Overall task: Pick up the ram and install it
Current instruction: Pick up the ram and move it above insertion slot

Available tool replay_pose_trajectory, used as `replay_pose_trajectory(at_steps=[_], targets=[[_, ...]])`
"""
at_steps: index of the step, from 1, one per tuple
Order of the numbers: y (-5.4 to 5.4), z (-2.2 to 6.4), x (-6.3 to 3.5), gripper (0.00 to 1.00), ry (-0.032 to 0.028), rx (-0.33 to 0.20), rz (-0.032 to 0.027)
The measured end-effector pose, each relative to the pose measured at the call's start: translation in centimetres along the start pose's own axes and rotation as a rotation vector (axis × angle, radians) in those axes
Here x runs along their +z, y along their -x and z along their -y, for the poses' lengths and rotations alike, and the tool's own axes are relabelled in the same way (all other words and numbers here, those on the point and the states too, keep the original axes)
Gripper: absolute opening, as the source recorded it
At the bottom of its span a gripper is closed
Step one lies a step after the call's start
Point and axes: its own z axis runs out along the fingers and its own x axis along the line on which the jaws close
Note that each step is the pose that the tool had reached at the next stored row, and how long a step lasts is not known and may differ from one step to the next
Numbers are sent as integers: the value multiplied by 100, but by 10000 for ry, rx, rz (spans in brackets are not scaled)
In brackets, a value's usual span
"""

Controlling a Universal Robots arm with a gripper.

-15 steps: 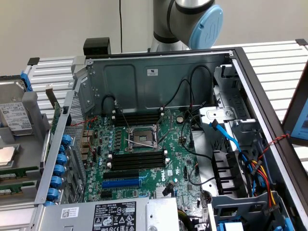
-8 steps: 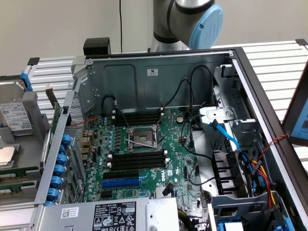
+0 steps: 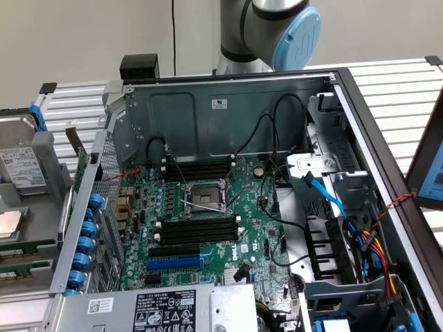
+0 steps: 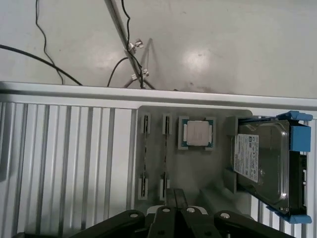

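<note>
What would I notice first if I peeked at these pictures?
Probably the big open computer case with its green motherboard in the middle of the exterior view, with the robot arm's round blue cap above it. In the wrist view, a shiny hard drive in blue brackets lies on a grey tray beside a small square processor chip.

- The exterior view looks down at a slant into the open computer case from fairly near, with the arm rising at the case's far side.
- The wrist view sits just behind the gripper and faces straight down past it, from well above, at the grey tray beneath.
- Both views share the tray's hard drive, which lies at the exterior view's left edge.
</note>
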Motion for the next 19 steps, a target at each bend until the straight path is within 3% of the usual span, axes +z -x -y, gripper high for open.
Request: replay_pose_trajectory(at_steps=[10, 16, 19], targets=[[-1, 2, 39, 11, -14, 0, -1], [-2, 1, 125, 11, -151, -2, -5], [-1, -11, 163, 11, -261, -2, -11]])
